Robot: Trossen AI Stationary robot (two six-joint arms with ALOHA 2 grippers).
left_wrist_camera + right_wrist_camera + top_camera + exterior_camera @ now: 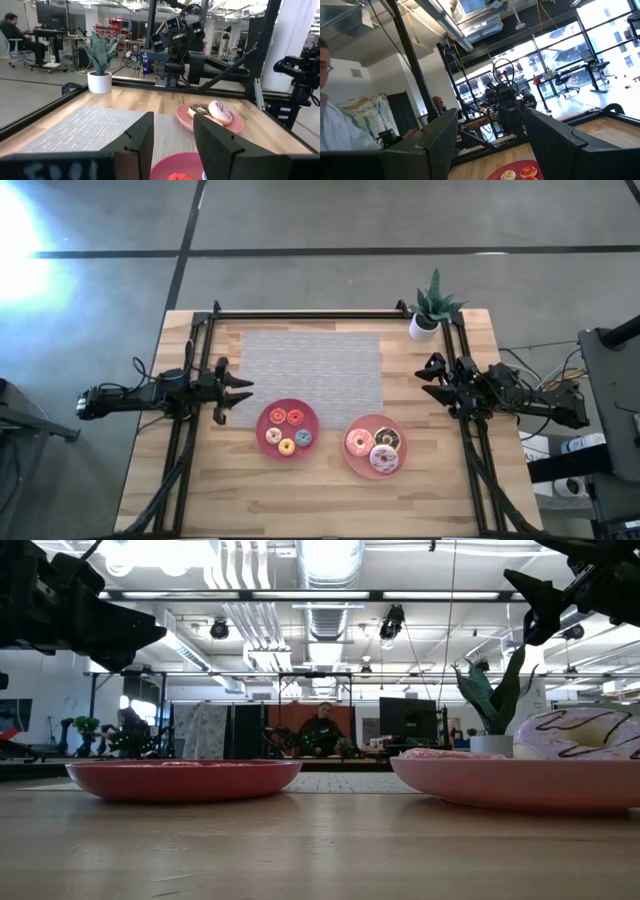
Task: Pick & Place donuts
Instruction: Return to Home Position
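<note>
Two round pink-red plates sit on the wooden table, toward its near edge. The left plate (pixel 288 428) carries several mini donuts (pixel 287 446) in red, yellow, white and blue. The right plate (pixel 375 445) carries three larger donuts: a plain pink one (pixel 359 442), a dark chocolate one (pixel 388 440) and a pale lavender one (pixel 383 460) with dark stripes. My left gripper (pixel 243 392) hovers level above the table, left of the left plate, open with nothing between its fingers (pixel 142 137). My right gripper (pixel 425 380) hovers far right of the right plate, tipped slightly upward and open, holding nothing.
A grey woven mat (pixel 312 370) lies on the far half of the table between the arms. A potted plant (pixel 430 315) stands at the far right corner. Black frame rails (pixel 300 312) run along the table's far, left and right sides. A person sits in the room beyond (pixel 322 730).
</note>
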